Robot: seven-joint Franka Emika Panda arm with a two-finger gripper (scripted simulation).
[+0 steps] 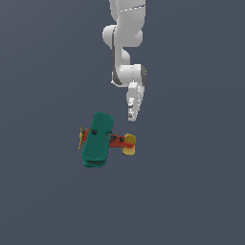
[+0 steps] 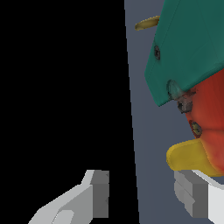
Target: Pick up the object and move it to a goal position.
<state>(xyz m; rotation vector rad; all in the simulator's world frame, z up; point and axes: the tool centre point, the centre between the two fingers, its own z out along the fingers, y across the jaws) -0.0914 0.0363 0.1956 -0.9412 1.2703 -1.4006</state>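
One flat, dull slate-grey surface (image 1: 43, 201) fills your whole exterior view; no walls, edges or other furniture show. In the wrist view the same grey (image 2: 144, 144) occupies only a strip, with plain black beside it.

The toy biplane (image 1: 98, 139) lies on the grey surface, a little to the exterior view's left of the frame's centre. Its long axis, the red body (image 1: 116, 140), runs roughly across that view: the yellow propeller (image 1: 81, 138) points to the exterior view's left, the yellow tail (image 1: 129, 143) to the exterior view's right. The broad teal-green wings (image 1: 97, 129) cross the body, running near to far.

The white arm (image 1: 125, 43) comes down from the top of the exterior view, its wrist bent so that the gripper (image 1: 131, 115) points downward. The gripper sits just beyond the tail; you cannot tell from that view whether it touches.

In the wrist view the grey fingers (image 2: 98, 192) stand spread apart with nothing between them. The yellow tail (image 2: 188, 158) sits right against one finger, outside the gap; the teal wing (image 2: 192, 48) lies further off.
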